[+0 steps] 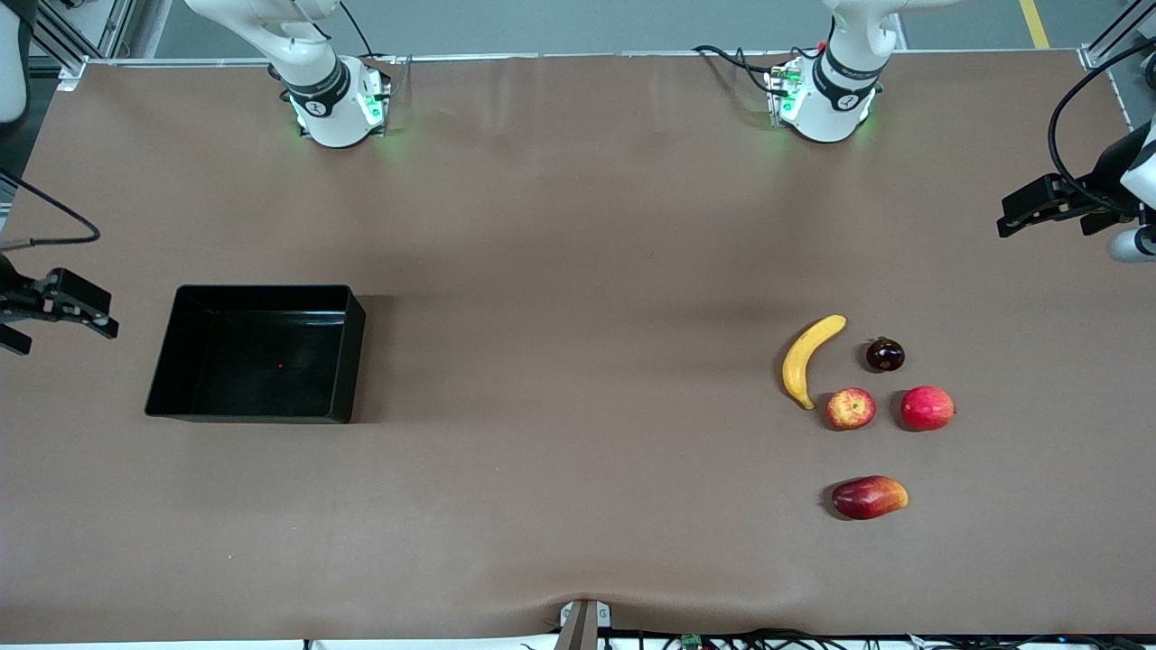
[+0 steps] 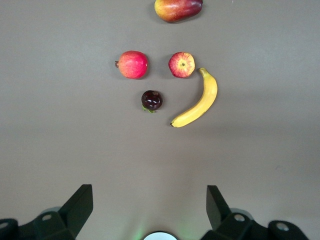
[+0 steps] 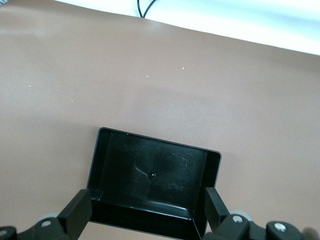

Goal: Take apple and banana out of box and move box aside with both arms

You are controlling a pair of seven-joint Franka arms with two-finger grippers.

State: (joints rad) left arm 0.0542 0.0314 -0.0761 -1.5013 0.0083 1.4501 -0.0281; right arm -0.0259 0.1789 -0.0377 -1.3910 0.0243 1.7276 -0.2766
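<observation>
Mango (image 1: 870, 497) lies nearest the front camera. Next come the apple (image 1: 851, 408), then the banana (image 1: 809, 359) just beside it, toward the left arm's end. The empty box (image 1: 345, 361) sits toward the right arm's end; probably light, stiff and slippery, so grip opposite walls. Left gripper (image 2: 150, 210) and right gripper (image 3: 147, 212) hover spread, empty.

One box (image 1: 257, 354), one banana (image 1: 808, 358), one apple (image 1: 851, 408), three other fruits, and two open pincers.
</observation>
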